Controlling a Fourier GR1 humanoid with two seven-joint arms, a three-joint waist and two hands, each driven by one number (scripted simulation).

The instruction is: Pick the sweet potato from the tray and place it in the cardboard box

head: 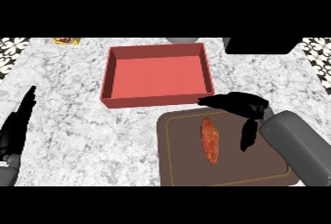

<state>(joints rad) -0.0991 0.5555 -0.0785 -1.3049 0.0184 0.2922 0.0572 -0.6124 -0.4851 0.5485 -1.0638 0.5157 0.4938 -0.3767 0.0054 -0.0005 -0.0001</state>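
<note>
Marble in grey and white is forming the table, where a brown tray is sitting just in front of a red cardboard box. A small yellow-and-red packet is lying at the table's far left edge, its printing too small to read; no other writing is showing.

The robot's right hand is hovering over the tray's far right corner, open and holding nothing. Its fingers are stretching left towards the box's near right corner, and whether they are touching it cannot be told. Its thumb is hanging down over the tray, to the right of the sweet potato and apart from it.

The sweet potato is lying lengthwise in the middle of the tray, untouched. The left hand is resting open at the view's left edge, fingers pointing up. A dark block is standing at the table's far right.
</note>
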